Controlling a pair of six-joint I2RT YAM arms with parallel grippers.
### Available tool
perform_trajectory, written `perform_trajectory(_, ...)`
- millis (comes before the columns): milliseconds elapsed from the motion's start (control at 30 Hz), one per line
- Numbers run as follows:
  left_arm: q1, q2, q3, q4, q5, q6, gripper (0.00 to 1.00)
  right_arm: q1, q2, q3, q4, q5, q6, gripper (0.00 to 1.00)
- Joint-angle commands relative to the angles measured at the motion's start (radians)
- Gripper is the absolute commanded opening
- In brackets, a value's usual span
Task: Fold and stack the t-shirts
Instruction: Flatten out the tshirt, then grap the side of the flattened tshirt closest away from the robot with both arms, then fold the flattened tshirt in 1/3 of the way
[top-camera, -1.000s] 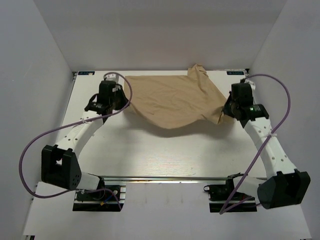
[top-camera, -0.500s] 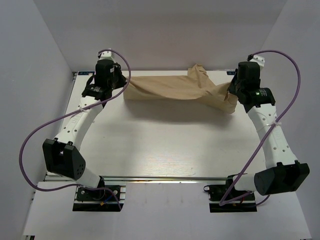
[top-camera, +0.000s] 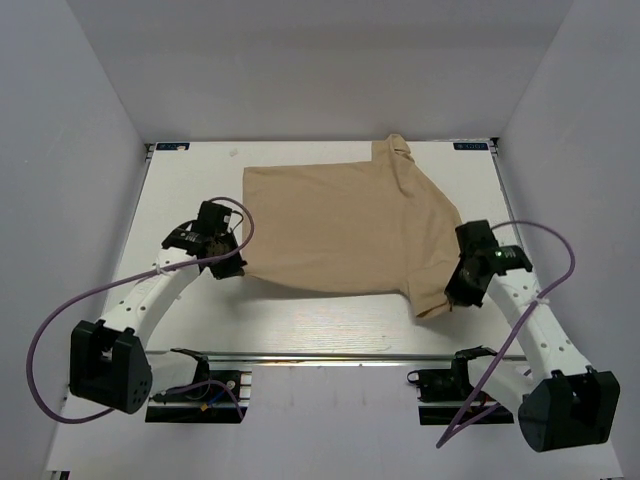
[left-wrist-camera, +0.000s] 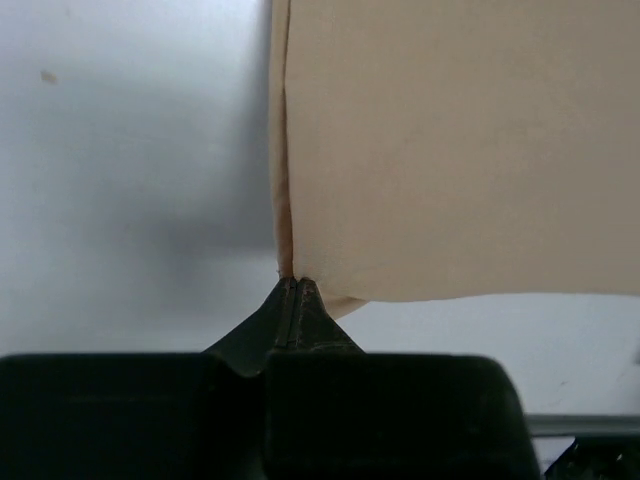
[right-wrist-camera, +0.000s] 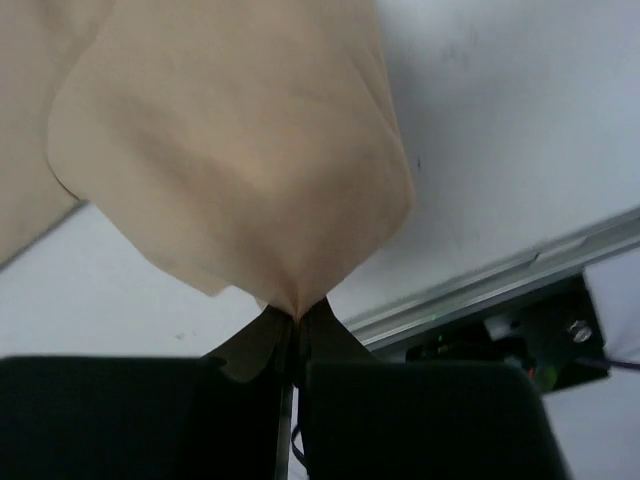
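Observation:
The tan t-shirt (top-camera: 340, 225) lies spread across the white table (top-camera: 300, 315), its far edge near the back and one sleeve at the back right. My left gripper (top-camera: 238, 268) is shut on the shirt's near left corner; in the left wrist view (left-wrist-camera: 296, 282) the closed tips pinch the fabric edge (left-wrist-camera: 440, 150). My right gripper (top-camera: 448, 300) is shut on the shirt's near right sleeve; in the right wrist view (right-wrist-camera: 296, 318) the cloth (right-wrist-camera: 240, 150) fans out from the closed tips.
White walls enclose the table on three sides. A metal rail (top-camera: 330, 357) runs along the near edge with both arm bases in front of it; it also shows in the right wrist view (right-wrist-camera: 500, 285). Purple cables loop beside each arm.
Both grippers have come from the back of the table toward the near side, dragging the shirt with them. The bunched shirt is now spread out, its near edge still held up off the table.

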Motion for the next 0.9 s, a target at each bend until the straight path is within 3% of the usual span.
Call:
perform_trajectory(0,0.009,0.012,-0.011,-0.113,0.03,-0.032,0.0,-0.004,-0.082,-0.143,-0.028,-0.103,0.117,0.0)
perform_trajectory(267,0.009,0.131,0.044,0.006,0.048,-0.015,0.0,-0.004,0.048,-0.071,0.134,-0.063,0.042,0.0)
perform_trajectory(600,0.03,0.266,0.258,0.117,-0.158,-0.047,0.0,-0.022,0.355,0.303,0.199,0.098,-0.048,0.0)
perform_trajectory(867,0.084,0.54,0.479,0.151,-0.139,-0.011,0.0,-0.079,0.663,0.6,0.227,-0.009,-0.067,0.0)
